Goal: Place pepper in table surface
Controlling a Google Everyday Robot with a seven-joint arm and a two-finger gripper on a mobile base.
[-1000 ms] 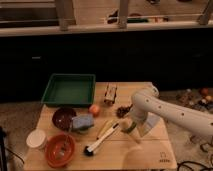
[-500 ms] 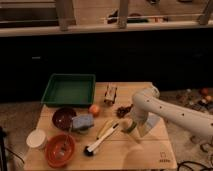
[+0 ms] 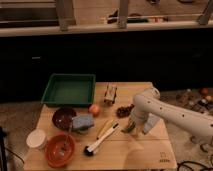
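At gripper (image 3: pixel 133 125), low over table surface (image 3: pixel 145 150): pepper (image 3: pixel 128 128) likely light, slick, bruisable; take mid-body. Grip state: cannot tell.

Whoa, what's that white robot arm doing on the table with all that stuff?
The robot's white arm reaches over the table, and its end effector is low over the table surface, with the green pepper right at its tip. Its job is to put the pepper on the wood. A brush lies just beside it, and a green tray sits at the back.
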